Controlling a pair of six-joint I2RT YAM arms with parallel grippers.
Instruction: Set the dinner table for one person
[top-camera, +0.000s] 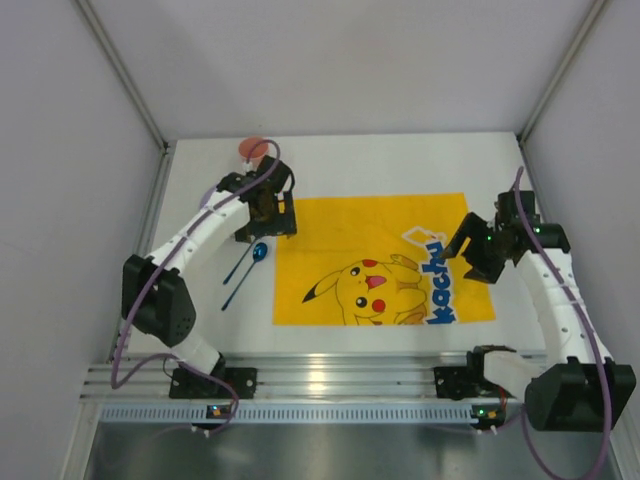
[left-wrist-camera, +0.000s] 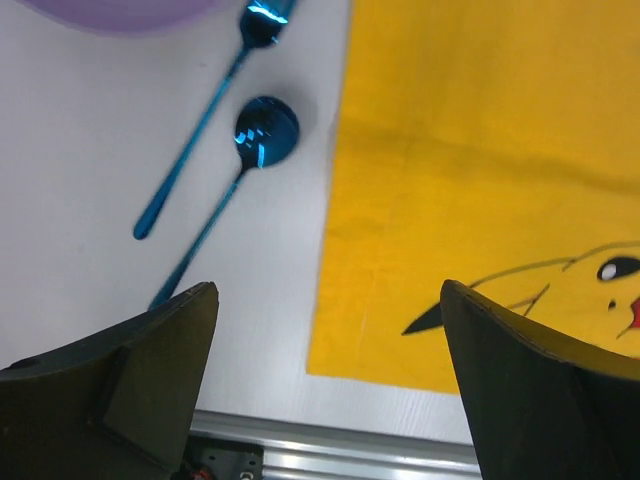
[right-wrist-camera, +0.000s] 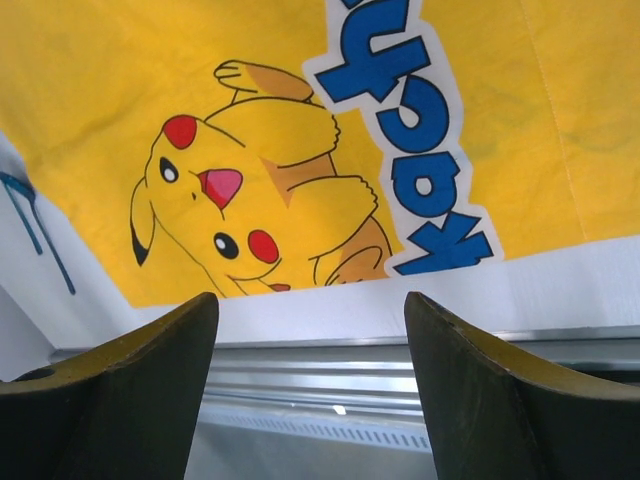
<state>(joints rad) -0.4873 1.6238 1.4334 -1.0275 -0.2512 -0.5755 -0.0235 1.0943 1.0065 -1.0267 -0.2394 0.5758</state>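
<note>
You see the dinner table (top-camera: 400, 165) lying long side left to right, rail (top-camera: 340, 385) nearest, beneath the left gripper (left-wrist-camera: 328, 300) and right gripper (right-wrist-camera: 310, 305), both gaping, empty.

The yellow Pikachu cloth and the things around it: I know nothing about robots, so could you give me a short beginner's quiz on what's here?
1. True or false: the blue spoon lies on the yellow cloth.
2. Which pincer hangs nearer that spoon? A the left pincer; B the right pincer; C both equally near.
3. Fill in: the left pincer's jaws stand ____, holding nothing.

Key: 1 false, the spoon lies on the white table beside the cloth. 2 A. 3 open.
</note>
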